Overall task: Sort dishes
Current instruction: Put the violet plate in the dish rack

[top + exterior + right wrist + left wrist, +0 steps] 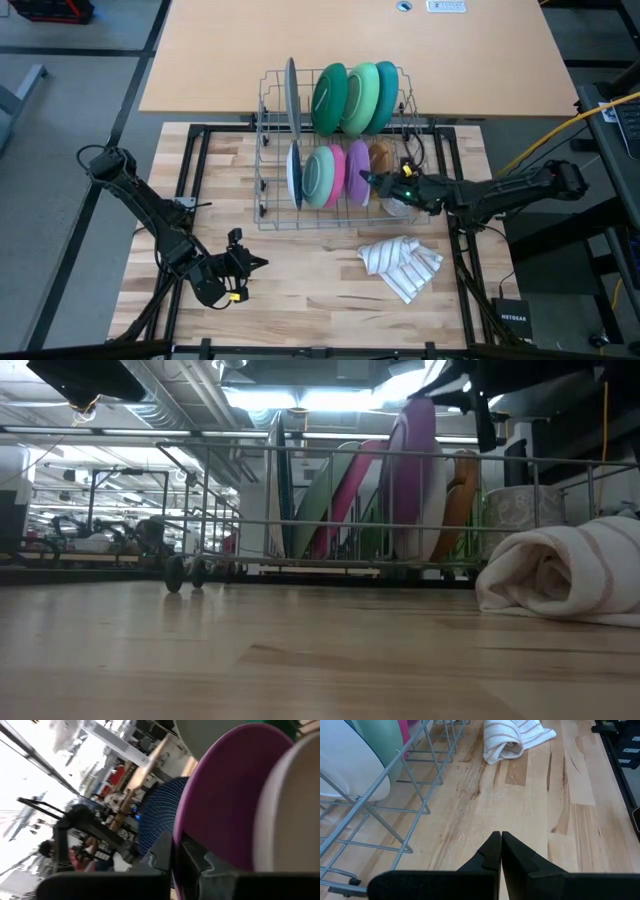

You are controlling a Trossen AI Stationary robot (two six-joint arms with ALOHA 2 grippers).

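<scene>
A wire dish rack [270,190] holds the dishes on edge. Its far row holds a grey plate [292,92], a dark green one [327,98], a light green one [358,98] and a teal one [386,92]. Its near row holds a white and blue plate [295,175], a pale green one [318,177], a pink one [337,172], a purple plate [358,165] and a brown one [381,156]. My right gripper [366,180] reaches over the rack and is shut on the purple plate [225,795]. My left gripper [258,263] is shut and empty over the table's near left part. My right gripper pinches the purple plate's rim [176,827] between its two fingers, one finger on each face. The fingers come about level from the table's right side. The plate stands on edge in the rack's near row [415,480], its top above the rack's upper rail.
A white striped cloth [400,265] lies bunched on the table near the rack's right end. A clear glass cup [520,505] stands in the rack under my right arm. Bare wood lies between my left gripper [500,836] and the cloth [510,740].
</scene>
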